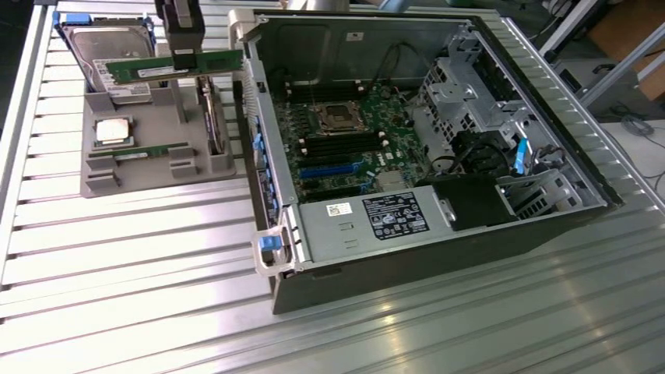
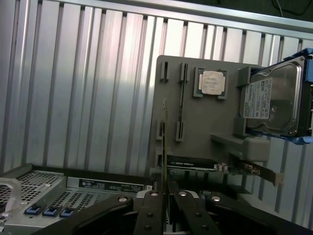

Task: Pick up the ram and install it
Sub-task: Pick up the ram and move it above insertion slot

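**Ram (image 1: 140, 70) hanging over the tray (image 1: 164, 118), clamped at mid-length**

The open case (image 1: 437, 269) is lying flat across the frame's middle, motherboard (image 1: 343, 148) facing up for access. Upper left, the grey tray is standing a second stick (image 1: 138, 151) on edge. Over it, the gripper (image 1: 185, 61) is pinching the ram, fingers nearly together, so it's hanging level.

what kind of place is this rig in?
Probably a robotics lab bench for PC assembly: an open computer case with its motherboard on a slatted aluminium table, a grey parts tray with hard drive and CPU, and the claw gripping the ram.
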`<state>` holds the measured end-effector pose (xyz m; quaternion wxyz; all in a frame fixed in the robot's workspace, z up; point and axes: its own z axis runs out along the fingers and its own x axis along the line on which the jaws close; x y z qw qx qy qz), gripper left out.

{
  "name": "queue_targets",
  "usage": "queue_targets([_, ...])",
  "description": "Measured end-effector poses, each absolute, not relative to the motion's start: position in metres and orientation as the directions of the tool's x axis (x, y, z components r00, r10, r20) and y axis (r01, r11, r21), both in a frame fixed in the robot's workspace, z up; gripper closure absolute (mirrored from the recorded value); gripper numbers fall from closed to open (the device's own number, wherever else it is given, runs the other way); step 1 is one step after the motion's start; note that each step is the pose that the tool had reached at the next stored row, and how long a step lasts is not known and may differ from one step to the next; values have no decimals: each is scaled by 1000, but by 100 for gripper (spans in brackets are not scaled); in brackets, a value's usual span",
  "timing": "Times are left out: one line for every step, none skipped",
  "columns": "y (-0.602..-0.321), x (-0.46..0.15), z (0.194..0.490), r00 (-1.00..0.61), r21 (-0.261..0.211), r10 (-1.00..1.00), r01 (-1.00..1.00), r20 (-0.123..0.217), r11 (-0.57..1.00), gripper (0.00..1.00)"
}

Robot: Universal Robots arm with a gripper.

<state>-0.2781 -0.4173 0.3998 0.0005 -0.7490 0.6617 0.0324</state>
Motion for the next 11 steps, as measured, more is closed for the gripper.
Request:
queue_targets([-417,-277,400,122,42,-991,-991,-49,-124,86])
queue_targets([-417,-276,400,122,42,-991,-991,-49,-124,86])
queue_targets([-417,-275,400,122,42,-991,-991,-48,-124,86])
queue_targets([-417,-273,400,122,42,-991,-991,-48,-124,86])
queue_targets([-417,-272,400,122,42,-991,-991,-48,-124,86])
queue_targets([-417,-271,400,122,42,-991,-991,-48,-124,86])
queue_targets([-417,-270,400,122,42,-991,-991,-47,-124,86])
queue_targets([-417,-268,400,122,42,-991,-991,-47,-124,86])
queue_targets([-417,-266,400,122,43,-991,-991,-47,-124,86])
queue_targets([-417,-266,400,122,42,-991,-991,-46,-124,86])
queue_targets([-417,-264,400,122,43,-991,-991,-46,-124,86])
